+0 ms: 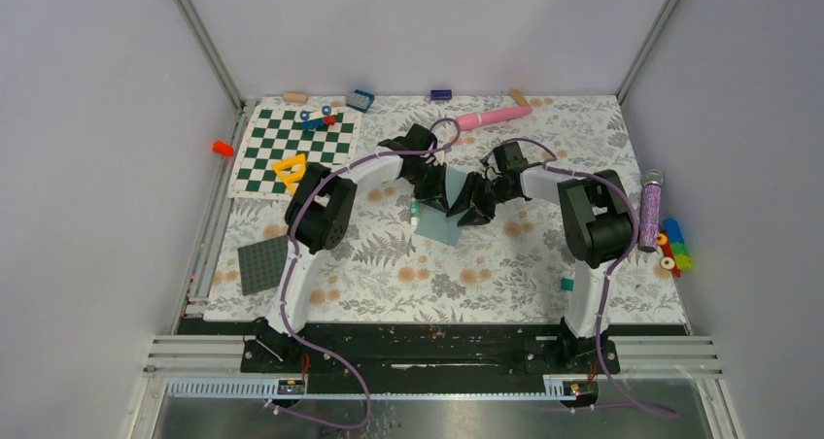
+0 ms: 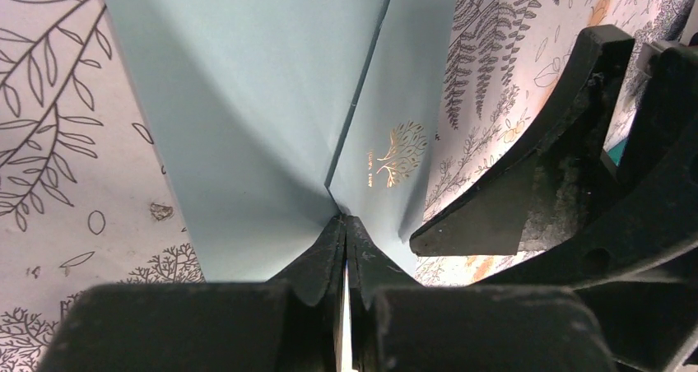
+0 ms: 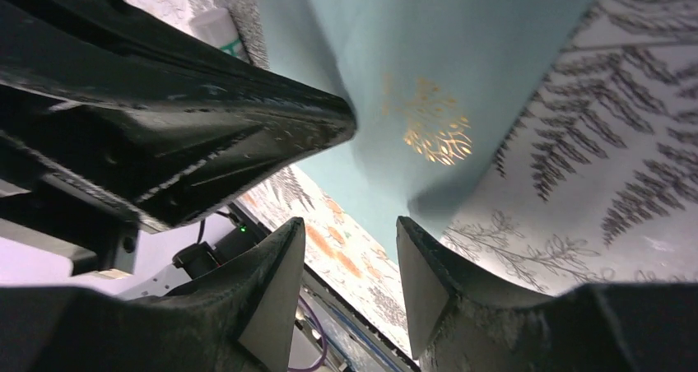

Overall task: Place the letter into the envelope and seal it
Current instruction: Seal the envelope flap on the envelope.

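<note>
The grey-teal envelope (image 1: 442, 227) lies mid-table, one part lifted into a fold. Its gold tree emblem (image 2: 399, 154) shows in both wrist views. My left gripper (image 2: 344, 224) is shut on the raised fold of the envelope (image 2: 247, 117), with paper spreading away on both sides of the jaws. My right gripper (image 3: 350, 248) stands open just beside the envelope's (image 3: 461, 51) emblem corner, nothing between its fingers. In the top view the left gripper (image 1: 432, 185) and right gripper (image 1: 471, 211) meet over the envelope. The letter is hidden.
A green-and-white chequered board (image 1: 296, 148) with small toys lies at the back left, a dark studded plate (image 1: 262, 262) at the front left. A pink cylinder (image 1: 494, 117) lies at the back. A purple glitter tube (image 1: 649, 209) and coloured blocks (image 1: 672, 245) sit at the right edge.
</note>
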